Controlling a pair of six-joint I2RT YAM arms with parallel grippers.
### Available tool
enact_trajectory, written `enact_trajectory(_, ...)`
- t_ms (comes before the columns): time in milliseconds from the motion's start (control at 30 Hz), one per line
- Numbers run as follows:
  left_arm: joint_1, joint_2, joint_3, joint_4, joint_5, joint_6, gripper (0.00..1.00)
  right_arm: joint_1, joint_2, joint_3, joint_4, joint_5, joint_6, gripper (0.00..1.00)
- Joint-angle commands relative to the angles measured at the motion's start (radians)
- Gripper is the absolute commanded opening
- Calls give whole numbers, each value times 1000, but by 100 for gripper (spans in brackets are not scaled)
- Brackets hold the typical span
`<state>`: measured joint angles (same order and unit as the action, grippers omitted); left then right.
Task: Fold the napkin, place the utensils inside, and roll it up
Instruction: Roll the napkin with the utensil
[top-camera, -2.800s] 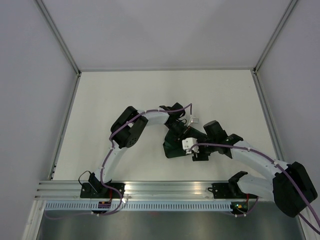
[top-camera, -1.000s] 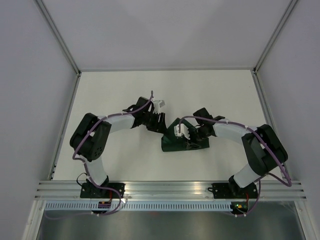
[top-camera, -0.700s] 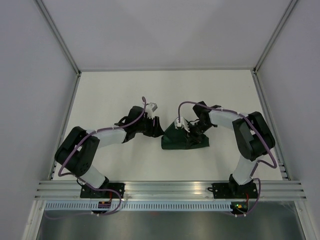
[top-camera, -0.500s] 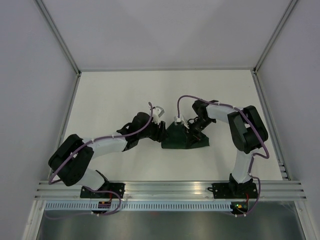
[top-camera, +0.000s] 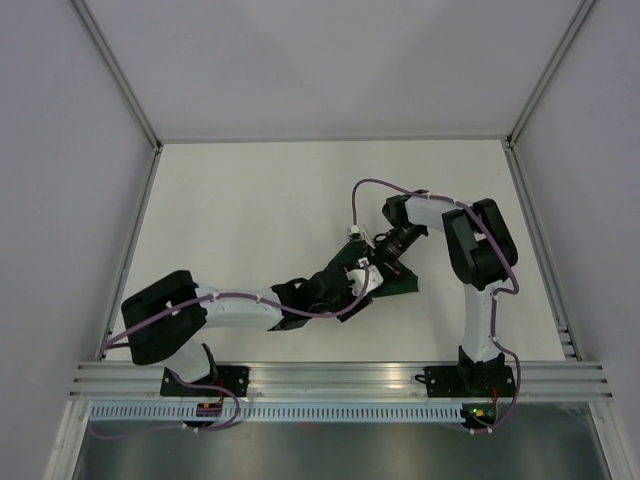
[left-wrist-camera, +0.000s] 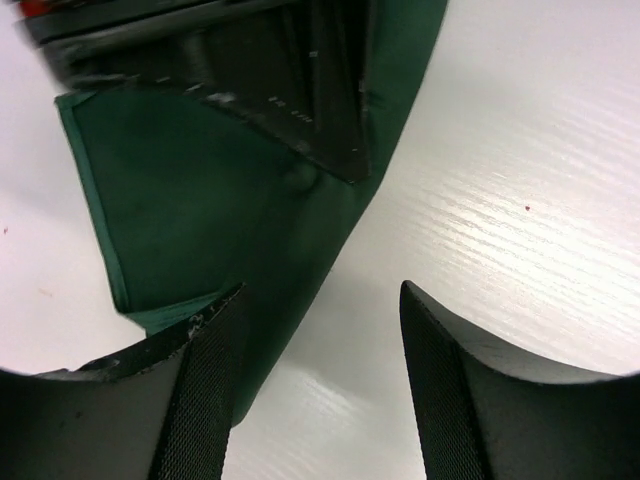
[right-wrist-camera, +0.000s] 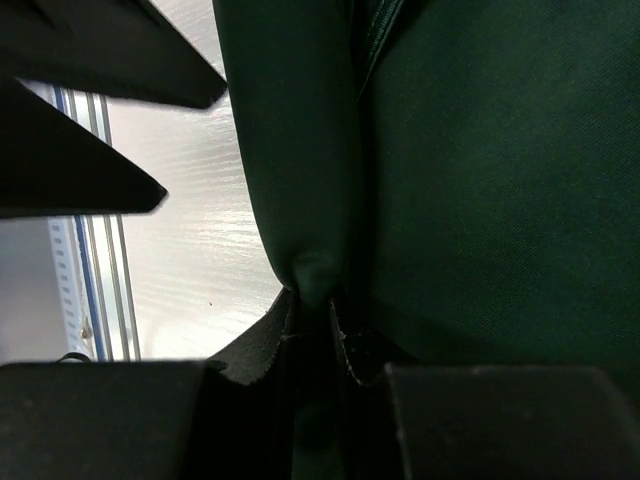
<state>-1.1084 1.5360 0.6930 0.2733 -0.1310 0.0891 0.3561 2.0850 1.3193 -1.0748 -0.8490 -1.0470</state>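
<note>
The dark green napkin (top-camera: 397, 286) lies bunched and folded on the white table (top-camera: 230, 200), near its middle. My right gripper (top-camera: 372, 260) comes in from the right and is shut on a raised fold of the napkin (right-wrist-camera: 318, 275), with cloth pinched between its pads. My left gripper (top-camera: 350, 284) reaches in low from the left at the napkin's near-left edge. Its fingers stand open (left-wrist-camera: 320, 385): one finger (left-wrist-camera: 205, 400) is over the napkin's (left-wrist-camera: 190, 200) edge, the other over bare table, with nothing between them. The utensils are out of view.
The right gripper's dark body (left-wrist-camera: 300, 90) sits close ahead of the left fingers. An aluminium rail (top-camera: 340, 375) runs along the near edge. Grey walls (top-camera: 60, 200) close in the left, right and far sides.
My left arm has turned its gripper well round and lifted it a little, close to the same spot by the napkin. Its jaws have opened a good way. The right gripper has closed on the napkin and has shifted slightly.
</note>
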Motion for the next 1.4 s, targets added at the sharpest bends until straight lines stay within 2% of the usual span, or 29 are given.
enact_trajectory(0, -53, 68, 79, -11, -107, 184, 67, -6, 84, 12, 84, 157, -44, 14)
enact_trajectory(300, -74, 208, 155, 29, -150, 299, 71, -17, 121, 41, 56, 163, -41, 13)
enact_trajectory(533, -74, 294, 166, 73, -154, 317, 72, -23, 132, 46, 52, 165, -38, 13)
enact_trajectory(633, -73, 309, 171, 73, -134, 310, 64, -25, 139, 54, 46, 165, -36, 13)
enact_trajectory(667, -73, 312, 174, 67, -127, 305, 57, -25, 141, 58, 44, 163, -36, 13)
enact_trajectory(833, -65, 332, 194, 1, -55, 279, 38, -26, 141, 58, 42, 162, -36, 13)
enact_trajectory(867, -58, 341, 197, -11, -42, 268, 29, -26, 141, 58, 45, 162, -36, 13)
enact_trajectory(900, -56, 345, 203, -28, -30, 264, 25, -26, 139, 58, 44, 160, -36, 14)
enact_trajectory(933, -47, 349, 206, -40, -4, 253, 15, -28, 138, 58, 45, 159, -35, 14)
enact_trajectory(1033, -19, 363, 220, -86, 65, 232, 3, -28, 129, 58, 44, 154, -28, 17)
enact_trajectory(1133, 8, 366, 226, -112, 126, 216, 2, -31, 112, 60, 47, 146, -13, 27)
enact_trajectory(1167, 15, 366, 226, -117, 160, 215, 2, -35, 104, 60, 47, 143, -4, 34)
enact_trajectory(1267, 38, 374, 231, -138, 223, 199, 2, -51, 70, 70, 46, 127, 16, 49)
enact_trajectory(1367, 62, 385, 238, -154, 277, 179, 2, -81, 34, 96, 46, 100, 45, 57)
